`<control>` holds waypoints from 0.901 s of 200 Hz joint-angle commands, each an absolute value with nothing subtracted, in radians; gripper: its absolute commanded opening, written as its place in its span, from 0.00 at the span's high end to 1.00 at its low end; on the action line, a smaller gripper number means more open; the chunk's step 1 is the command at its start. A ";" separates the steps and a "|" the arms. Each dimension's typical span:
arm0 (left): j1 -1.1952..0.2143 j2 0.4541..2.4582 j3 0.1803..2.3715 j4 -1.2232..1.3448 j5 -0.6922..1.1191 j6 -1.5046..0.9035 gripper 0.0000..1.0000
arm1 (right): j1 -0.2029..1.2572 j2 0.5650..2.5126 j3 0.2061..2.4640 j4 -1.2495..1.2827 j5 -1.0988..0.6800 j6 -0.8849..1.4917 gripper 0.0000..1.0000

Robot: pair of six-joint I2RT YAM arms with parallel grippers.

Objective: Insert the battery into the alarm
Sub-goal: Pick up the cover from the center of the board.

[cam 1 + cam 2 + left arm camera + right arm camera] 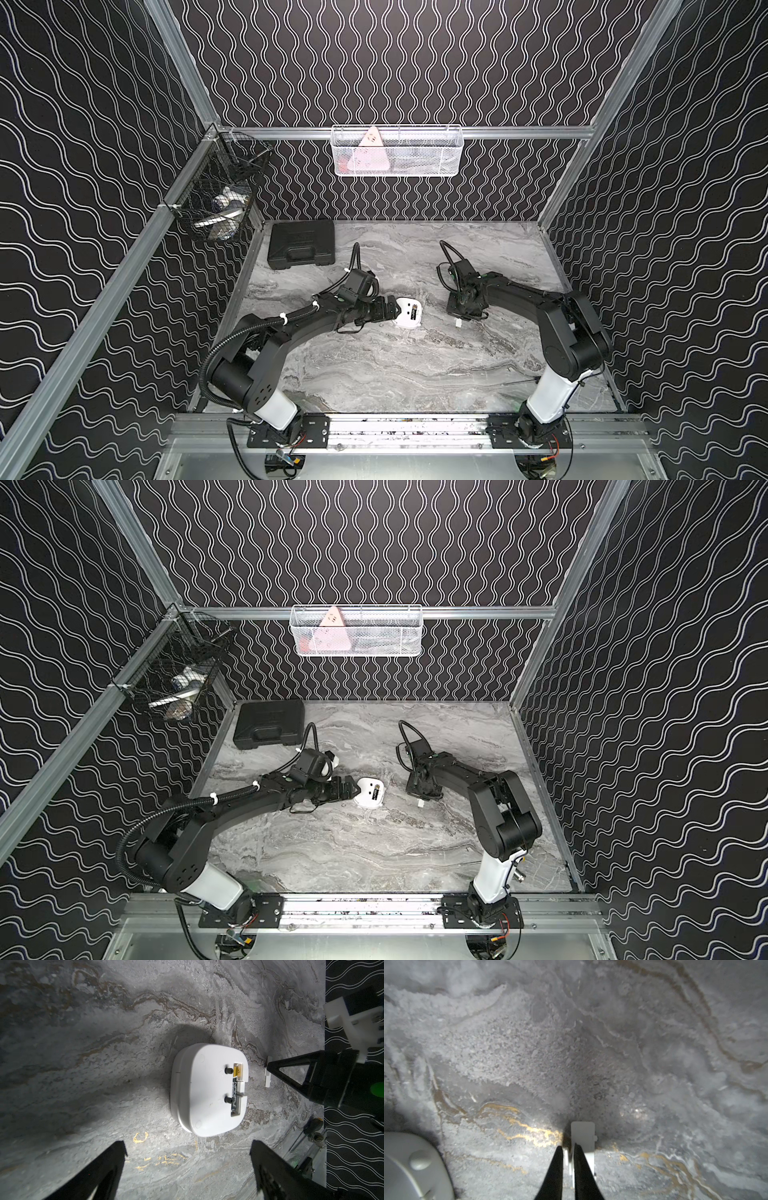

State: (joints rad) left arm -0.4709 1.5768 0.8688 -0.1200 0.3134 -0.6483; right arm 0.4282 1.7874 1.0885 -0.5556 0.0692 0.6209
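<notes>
The white alarm (406, 319) (368, 799) lies face down on the marble table, its back up. The black battery (235, 1093) with a gold end sits in the open slot, also seen as a dark strip in both top views (414, 311) (377, 792). My left gripper (188, 1145) (392, 311) is open just short of the alarm's left edge, with only bare table between its fingers. My right gripper (568, 1148) (459, 321) stands to the alarm's right, part open at the edge of a small white cover plate (583, 1133) (267, 1077) at table level. The alarm's corner (411, 1167) shows in the right wrist view.
A black carry case (301, 244) lies at the back left of the table. A white wire basket (436, 151) on the back wall holds a pink-white triangular thing (368, 156). A black wire basket (216, 195) hangs on the left wall.
</notes>
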 commanded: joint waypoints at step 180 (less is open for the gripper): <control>-0.623 1.464 0.807 0.152 0.172 -0.663 0.01 | 0.421 1.634 1.122 -0.576 -0.033 0.662 0.99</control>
State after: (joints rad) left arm -0.5636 1.4933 0.8284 -0.0399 0.2481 -0.6491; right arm 0.4252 1.6714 1.1019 -0.5770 0.0158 0.6399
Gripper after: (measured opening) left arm 0.986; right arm 0.051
